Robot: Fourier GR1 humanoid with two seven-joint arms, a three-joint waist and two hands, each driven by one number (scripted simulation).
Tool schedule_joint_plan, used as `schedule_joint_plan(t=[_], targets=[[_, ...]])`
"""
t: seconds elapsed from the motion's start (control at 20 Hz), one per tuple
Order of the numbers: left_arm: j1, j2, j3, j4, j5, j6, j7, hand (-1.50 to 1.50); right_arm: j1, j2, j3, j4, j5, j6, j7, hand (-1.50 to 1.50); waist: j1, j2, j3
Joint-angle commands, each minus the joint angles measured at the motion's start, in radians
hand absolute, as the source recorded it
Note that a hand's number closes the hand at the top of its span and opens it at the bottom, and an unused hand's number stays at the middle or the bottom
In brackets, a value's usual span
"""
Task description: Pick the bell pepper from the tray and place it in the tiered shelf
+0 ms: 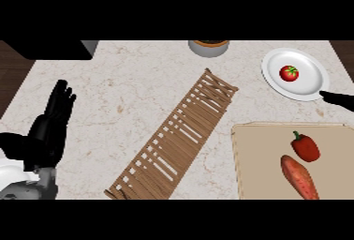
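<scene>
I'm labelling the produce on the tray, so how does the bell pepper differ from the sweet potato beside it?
The bell pepper is deep red with a green stem at its upper end; the sweet potato is orange-red with no stem. The bell pepper is short and blocky, the sweet potato long and tapered. The bell pepper lies farther from the robot, the sweet potato nearer. Both rest on the tan tray, close together.

Red bell pepper [305,147] lies on the tray [262,159] beside a sweet potato [299,177].
</scene>
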Motion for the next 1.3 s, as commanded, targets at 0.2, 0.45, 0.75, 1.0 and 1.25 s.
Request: schedule_joint_plan(t=[0.2,0.45,0.75,1.0,1.25], targets=[[-0.007,-0.021,0.015,0.038,0.002,-0.030,-0.019,0.00,0.010,-0.004,0.158,0.338,0.263,-0.264,-0.426,-1.50,-0.002,-0.002,-0.005],[-0.023,-0.022,0.033,0.000,-0.016,-0.026,0.042,0.00,-0.106,0.024,0.197,0.492,0.286,-0.297,-0.479,-1.50,-0.008,-0.006,-0.006],[0.023,-0.032,0.034,-0.034,-0.043,-0.029,0.036,0.00,-0.203,0.072,0.261,0.774,0.397,-0.463,-0.599,-1.50,0.000,-0.005,-0.005],[0.024,-0.061,0.022,-0.031,-0.077,-0.023,0.049,0.00,-0.237,0.113,0.265,0.880,0.411,-0.503,-0.644,-1.50,-0.005,-0.005,-0.005],[-0.041,-0.036,0.098,0.035,-0.037,-0.077,0.058,0.00,-0.235,0.126,0.265,0.897,0.402,-0.512,-0.687,-1.50,-0.014,-0.005,-0.006]])
